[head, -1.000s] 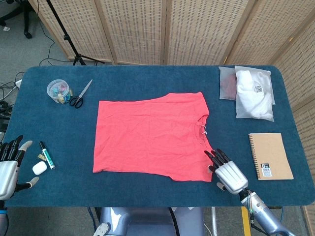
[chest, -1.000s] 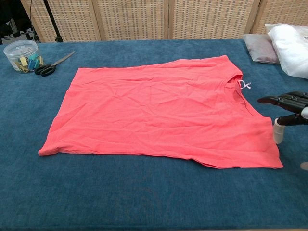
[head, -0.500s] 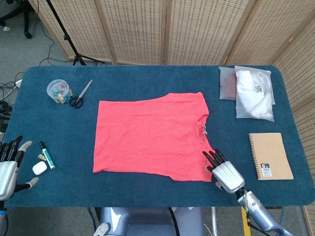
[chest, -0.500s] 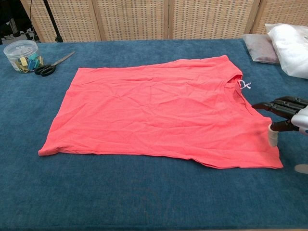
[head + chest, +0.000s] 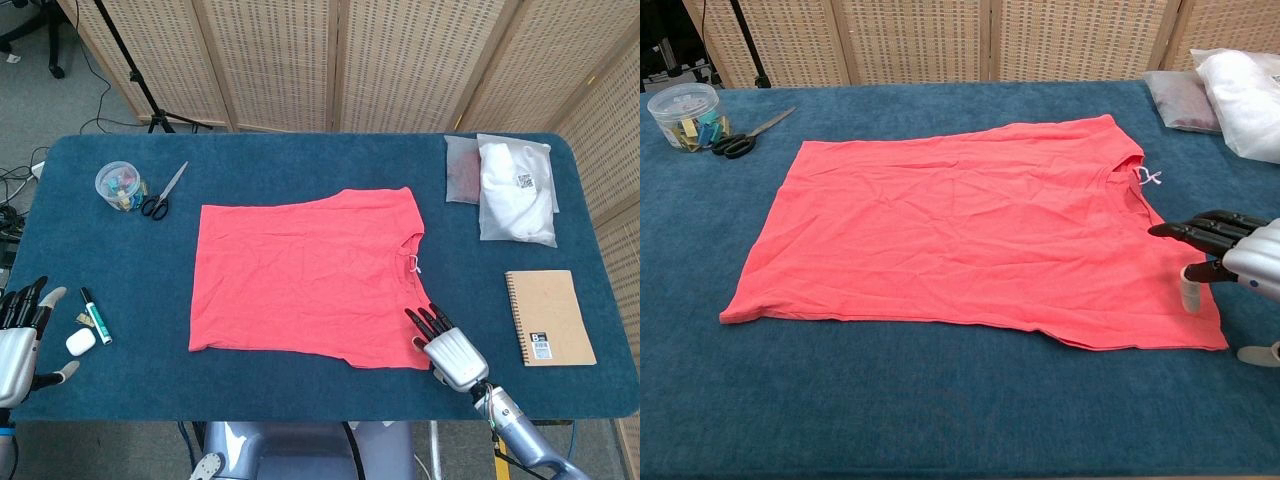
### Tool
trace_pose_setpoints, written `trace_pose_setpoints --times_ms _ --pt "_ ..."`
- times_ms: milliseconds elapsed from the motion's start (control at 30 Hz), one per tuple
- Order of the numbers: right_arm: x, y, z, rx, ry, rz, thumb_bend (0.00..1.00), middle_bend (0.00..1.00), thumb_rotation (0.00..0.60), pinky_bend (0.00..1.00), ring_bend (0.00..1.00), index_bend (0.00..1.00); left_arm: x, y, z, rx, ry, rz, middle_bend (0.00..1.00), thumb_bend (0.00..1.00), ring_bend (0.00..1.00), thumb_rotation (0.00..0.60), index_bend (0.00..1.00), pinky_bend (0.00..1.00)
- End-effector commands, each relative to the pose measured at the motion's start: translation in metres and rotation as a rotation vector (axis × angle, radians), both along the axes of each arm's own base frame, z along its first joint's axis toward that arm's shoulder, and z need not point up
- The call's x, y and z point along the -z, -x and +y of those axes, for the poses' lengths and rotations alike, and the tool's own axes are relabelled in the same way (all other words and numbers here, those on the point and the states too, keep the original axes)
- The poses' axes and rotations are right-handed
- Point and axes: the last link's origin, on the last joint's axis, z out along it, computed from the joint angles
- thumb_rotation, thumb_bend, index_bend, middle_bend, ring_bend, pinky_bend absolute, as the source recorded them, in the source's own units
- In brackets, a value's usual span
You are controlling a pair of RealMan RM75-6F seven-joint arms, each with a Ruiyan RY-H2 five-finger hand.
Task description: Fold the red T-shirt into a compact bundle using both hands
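Red T-shirt [image 5: 305, 280] lies flat and face-down or face-up (I cannot tell which) in the middle of the blue tabletop [image 5: 300, 160]. In the head view its long axis runs left to right: the hem is the straight edge on the left, and the neck opening with a small white tag points right. No sleeve sticks out, so the cloth reads as a rough rectangle with mild wrinkles.

The right hand [image 5: 447, 345] is low at the shirt's near right corner, palm down, its dark fingers [image 5: 1200, 232] stretched out and close together, aimed toward the shirt. In the chest view the fingertips reach over the shirt's right edge, just short of the collar; whether they touch the cloth I cannot tell. It holds nothing.

The left hand [image 5: 18, 335] hangs at the near left edge of the tabletop, well apart from the shirt, fingers up and apart, empty. A marker [image 5: 96, 316] and a small white case [image 5: 81, 342] lie just beside it.

Scissors [image 5: 161, 193] and a clear tub [image 5: 120, 186] sit at the far left; a notebook [image 5: 548, 316] and bagged items [image 5: 514, 188] are on the right.
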Motion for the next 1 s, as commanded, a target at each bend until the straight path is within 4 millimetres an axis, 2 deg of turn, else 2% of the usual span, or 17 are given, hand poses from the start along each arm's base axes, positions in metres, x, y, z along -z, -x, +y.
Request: trace_pose_setpoints --times_ms 33,300,633,1000 --pt "0.0025 -0.0016 -0.0019 0.001 -0.001 -0.005 0.19 0.00 0.600 0.00 0.00 0.44 0.0005 0.0000 0.0004 -0.002 0.000 0.000 0.00 0.00 0.00 0.600 0.00 0.00" --pt "0.0090 -0.0041 -0.0042 -0.005 -0.008 -0.015 0.25 0.00 0.600 0.00 0.00 0.44 0.0024 0.0002 0.0012 -0.006 0.005 0.005 0.00 0.00 0.00 0.600 0.00 0.00" --pt "0.0095 -0.0071 -0.0058 -0.016 -0.010 -0.046 0.53 0.00 0.600 0.00 0.00 0.45 0.0029 0.0005 0.0017 -0.010 0.004 0.007 0.00 0.00 0.00 0.600 0.00 0.00" --pt "0.0098 -0.0059 -0.0056 -0.017 -0.018 -0.056 0.54 0.00 0.600 0.00 0.00 0.45 0.0023 0.0003 0.0011 -0.009 0.004 0.005 0.00 0.00 0.00 0.600 0.00 0.00"
